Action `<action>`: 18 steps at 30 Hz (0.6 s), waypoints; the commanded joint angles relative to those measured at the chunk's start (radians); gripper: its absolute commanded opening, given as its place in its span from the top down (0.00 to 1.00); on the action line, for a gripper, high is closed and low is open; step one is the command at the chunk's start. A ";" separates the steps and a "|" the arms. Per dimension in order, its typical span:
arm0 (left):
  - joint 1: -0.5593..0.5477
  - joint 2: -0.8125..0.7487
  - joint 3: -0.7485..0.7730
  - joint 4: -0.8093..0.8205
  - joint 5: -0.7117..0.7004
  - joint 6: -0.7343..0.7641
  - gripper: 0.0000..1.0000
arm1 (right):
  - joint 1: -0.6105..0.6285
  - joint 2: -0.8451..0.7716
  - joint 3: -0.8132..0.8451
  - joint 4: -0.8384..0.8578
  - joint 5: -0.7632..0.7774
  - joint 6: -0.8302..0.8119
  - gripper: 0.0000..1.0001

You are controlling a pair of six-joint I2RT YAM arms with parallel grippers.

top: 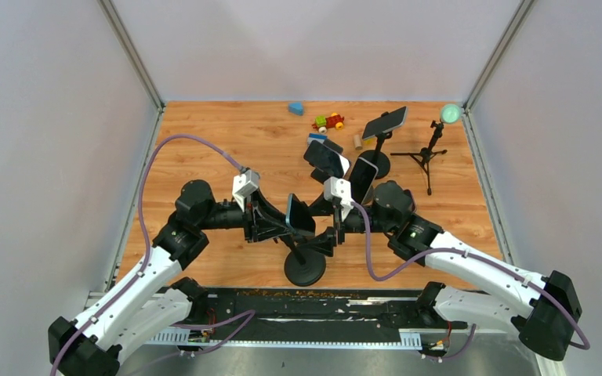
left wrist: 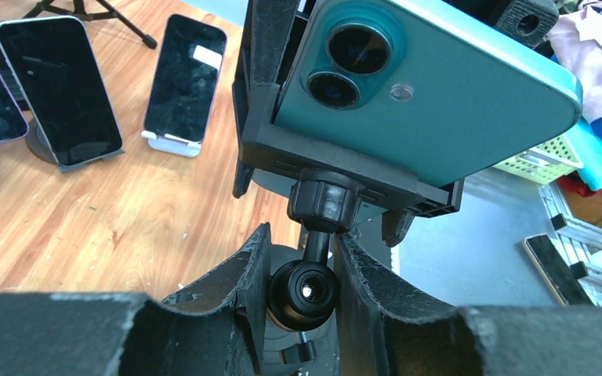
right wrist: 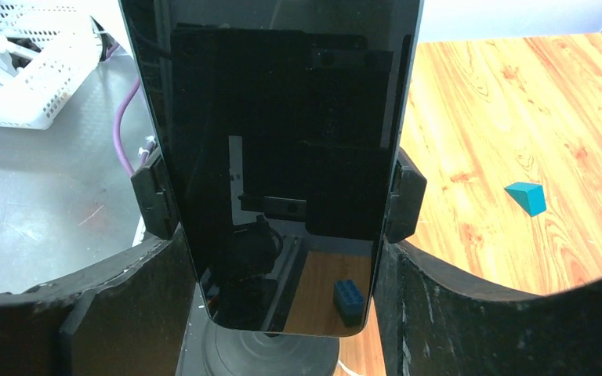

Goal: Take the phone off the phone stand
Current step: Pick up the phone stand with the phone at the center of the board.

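- left gripper (left wrist: 302, 241), 1: two matte black fingers with rough, fibrous edges, at the bottom of the left wrist view. they are pinched on the ball-joint neck of the stand, just under the clamp.
- right gripper (right wrist: 282, 254), 1: two like black fingers, bottom of the right wrist view. they are pressed against the two long edges of the phone's lower end.
- black phone stand (top: 306, 268), 1: round flat disc base, thin stem, glossy ball joint and a ribbed plastic clamp with two side jaws. it sits lower centre of the top view, between the two grippers.
- teal slab phone (left wrist: 439, 94), 1: smooth back, rounded corners, two round lenses, dark glossy screen. it is in the clamp of the stand, both side jaws on its edges.
- wood-grain plank table (top: 204, 141), 1: warm orange, matte.
- other dark-screened phones, 3: each propped on a stand, upper centre of the top view (top: 325, 157).
- coloured toy bricks (top: 329, 121), a small cluster, upper centre.
- blue wedge block (top: 295, 108), 1, upper centre.
- black tripod with pale green ball (top: 431, 153), 1, upper right.
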 commanded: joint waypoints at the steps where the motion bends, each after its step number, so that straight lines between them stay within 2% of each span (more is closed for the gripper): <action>1: -0.026 -0.011 0.030 0.118 0.058 -0.026 1.00 | 0.002 0.040 0.030 0.060 0.142 0.037 1.00; 7: -0.059 -0.014 0.039 0.094 0.072 -0.016 1.00 | -0.002 0.047 0.051 0.039 0.229 0.032 1.00; 11: -0.086 -0.015 0.047 0.093 0.074 -0.015 1.00 | -0.008 0.075 0.097 -0.028 0.186 -0.021 1.00; 18: -0.160 0.004 0.095 0.085 0.075 -0.015 1.00 | -0.055 0.092 0.090 -0.011 0.166 0.005 1.00</action>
